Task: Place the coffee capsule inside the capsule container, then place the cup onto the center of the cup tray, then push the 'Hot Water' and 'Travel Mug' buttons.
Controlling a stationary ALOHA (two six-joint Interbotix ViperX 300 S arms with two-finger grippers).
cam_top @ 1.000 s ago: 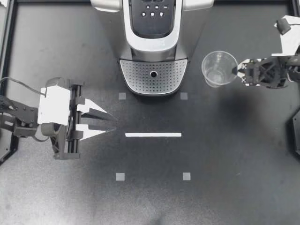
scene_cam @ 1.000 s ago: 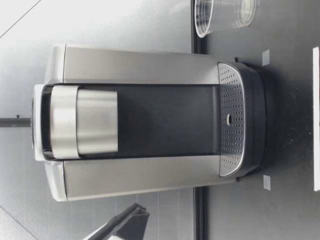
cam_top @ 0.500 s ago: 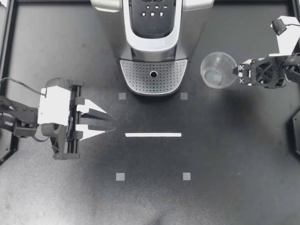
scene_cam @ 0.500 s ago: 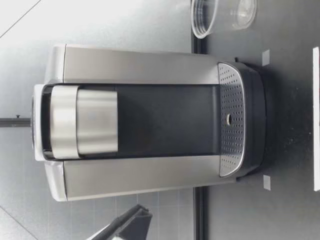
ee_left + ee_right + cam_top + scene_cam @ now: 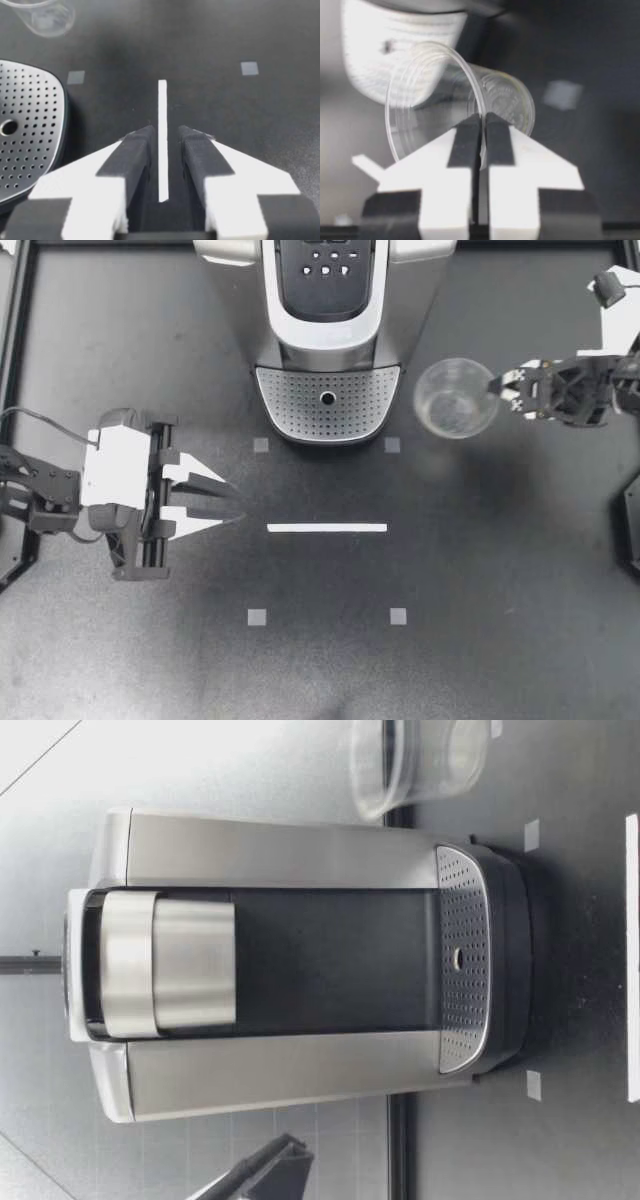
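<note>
My right gripper [image 5: 497, 392] comes in from 3 o'clock, its fingers pinched tight on the near wall of the clear cup [image 5: 457, 398], one inside the rim and one outside. In the right wrist view the cup [image 5: 505, 100] leans away from the gripper [image 5: 482, 120], mouth toward the camera.

The cup is at 3 o'clock of the cup tray [image 5: 328, 400], just beside its rim and not on it. The coffee machine [image 5: 325, 320] stands at 12 o'clock on the table [image 5: 520, 570], and its silver side wall rises at 10 o'clock of the cup. A grey square marker [image 5: 392, 445] lies at 7 o'clock of the cup, by the tray's corner. In the low view the cup [image 5: 420, 765] shows beside the machine [image 5: 280, 970], blurred.

My left gripper [image 5: 238, 505] sits at 9 o'clock on the table, well apart from the cup, its fingers a narrow gap apart and holding nothing. A white tape line [image 5: 327, 528] lies at 6 o'clock of the tray; in the left wrist view its near end lies under the gap between the fingers [image 5: 130, 155].
</note>
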